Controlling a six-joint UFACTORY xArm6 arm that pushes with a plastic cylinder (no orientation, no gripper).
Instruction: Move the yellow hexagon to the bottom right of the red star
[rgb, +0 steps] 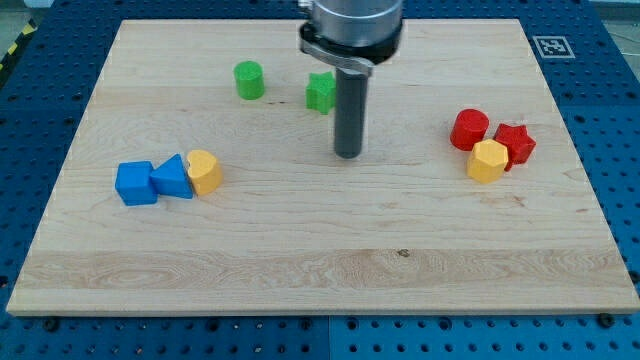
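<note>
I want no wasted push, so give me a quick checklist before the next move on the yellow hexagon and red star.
1. My tip visible on the board: ok.
2. Tip touching any block: no, ok.
3. yellow hexagon located: ok, at the view's right.
4. Hexagon bottom right of the red star: not ok, it sits bottom left, touching it.
5. red cylinder crowding the pair: not ok, touching.
6. Path from tip to hexagon free: ok.

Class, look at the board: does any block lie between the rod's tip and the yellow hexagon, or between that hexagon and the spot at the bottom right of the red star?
No. Bare wood separates my tip from the yellow hexagon, which touches the red star at its lower left. The red cylinder sits above that line. Nothing visible occupies the star's bottom right.
</note>
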